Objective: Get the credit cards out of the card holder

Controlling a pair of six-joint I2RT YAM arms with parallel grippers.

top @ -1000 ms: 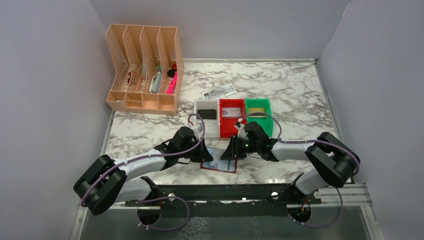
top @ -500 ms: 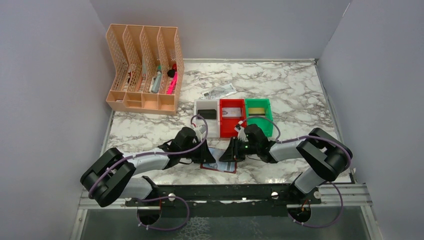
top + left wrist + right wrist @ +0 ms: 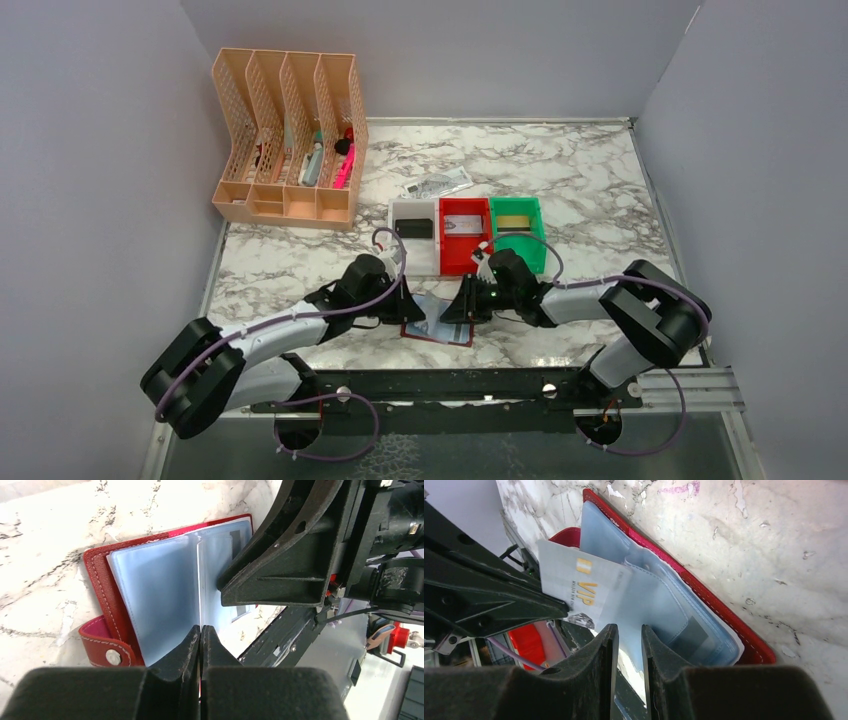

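The dark red card holder [image 3: 445, 331] lies open at the table's near edge, its bluish-clear sleeves up [image 3: 150, 590]. My left gripper [image 3: 418, 312] [image 3: 200, 629] is shut on the VIP card. My right gripper [image 3: 452, 308] [image 3: 629, 629] stands over the opposite side, jaws a narrow gap apart with a sleeve's edge between them. The pale silver credit card marked VIP [image 3: 574, 587] sticks halfway out of a sleeve. A dark card [image 3: 691, 632] sits inside another sleeve. A black card [image 3: 414, 228], a pale card [image 3: 460, 226] and a gold card [image 3: 514, 222] lie in the bins.
White [image 3: 413, 260], red [image 3: 447, 262] and green [image 3: 541, 245] bins stand in a row just behind the wallet. A white printed tag [image 3: 437, 184] lies farther back. A peach file organiser [image 3: 290, 140] stands at the back left. The black mounting rail [image 3: 450, 385] runs along the near edge.
Both grippers stay at the wallet. The left arm's elbow has swung a little; the right arm has shifted slightly towards the wallet.
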